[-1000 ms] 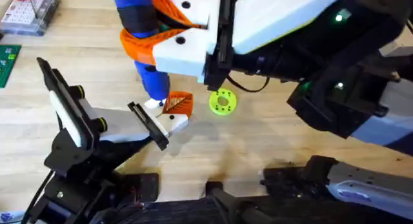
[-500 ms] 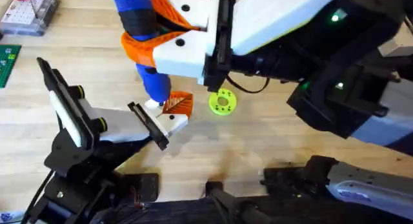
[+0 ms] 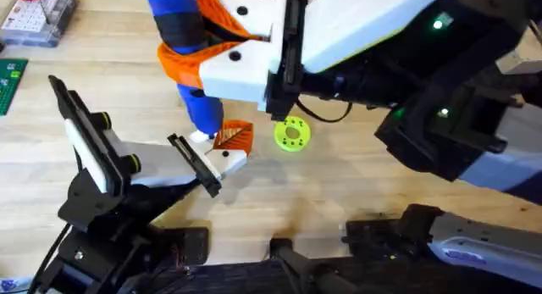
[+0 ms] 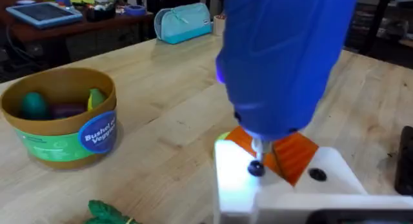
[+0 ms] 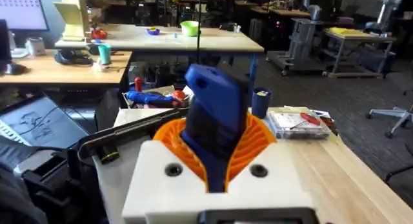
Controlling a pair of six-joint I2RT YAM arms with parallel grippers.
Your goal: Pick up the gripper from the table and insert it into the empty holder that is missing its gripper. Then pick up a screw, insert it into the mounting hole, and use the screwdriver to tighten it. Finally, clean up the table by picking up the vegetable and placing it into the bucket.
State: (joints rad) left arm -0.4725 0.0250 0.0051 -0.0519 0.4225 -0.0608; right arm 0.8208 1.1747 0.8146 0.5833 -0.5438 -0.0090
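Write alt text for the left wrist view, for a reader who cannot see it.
A large blue screwdriver stands tip-down on a dark screw in the white holder, with the orange ribbed gripper seated behind the tip. To the side on the wooden table sits a round bucket holding toy vegetables, and a green leafy vegetable lies nearby.

A light wooden table (image 3: pixel 356 171) carries the things. A yellow-green round disc (image 3: pixel 292 133) lies near its middle, with the white holder (image 3: pixel 227 157) just beside it. At the far left corner sits a clear plastic parts box (image 3: pixel 38 16), a green board (image 3: pixel 10 80) near it. A round bucket (image 4: pixel 61 117) of vegetables stands on the wood, and a leafy green vegetable (image 4: pixel 106 213) lies near it.
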